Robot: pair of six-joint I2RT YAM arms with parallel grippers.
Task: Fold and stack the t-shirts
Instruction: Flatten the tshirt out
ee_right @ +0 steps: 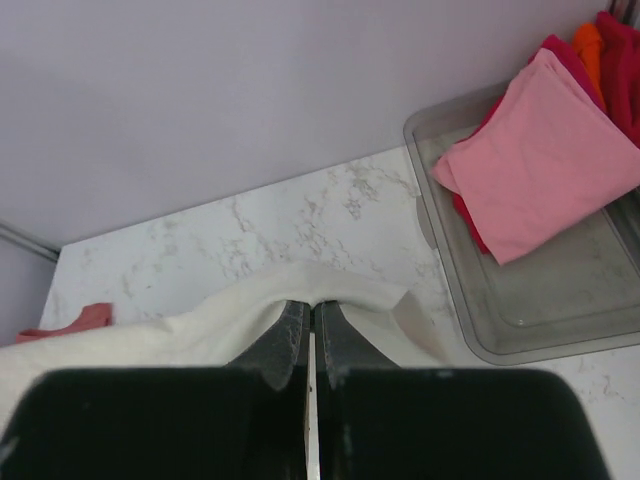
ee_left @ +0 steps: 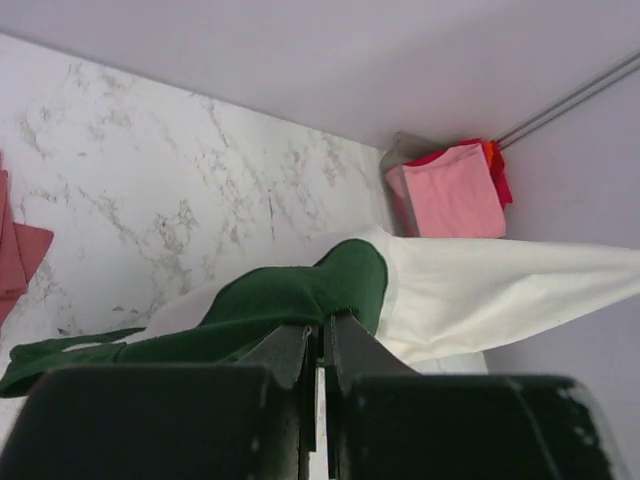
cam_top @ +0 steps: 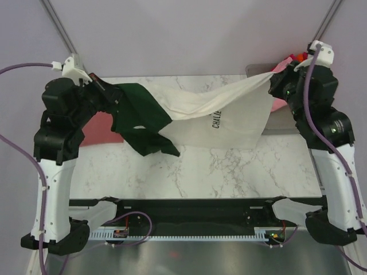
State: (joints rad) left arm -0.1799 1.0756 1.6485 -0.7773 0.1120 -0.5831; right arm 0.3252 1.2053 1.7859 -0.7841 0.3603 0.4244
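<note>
Stretching the cream-white t-shirt (cam_top: 229, 117) in mid-air across the upper middle, with right gripper (ee_right: 312, 310) jaws pinching its upper-right end. Clamping left gripper (ee_left: 323, 328) jaws on the dark green part at its left end, with the brick-red t-shirt (cam_top: 97, 129) lying at middle left.

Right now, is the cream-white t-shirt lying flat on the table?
No, the cream-white t-shirt hangs stretched between the left jaws and the right jaws, its dark green part at the left end.
</note>
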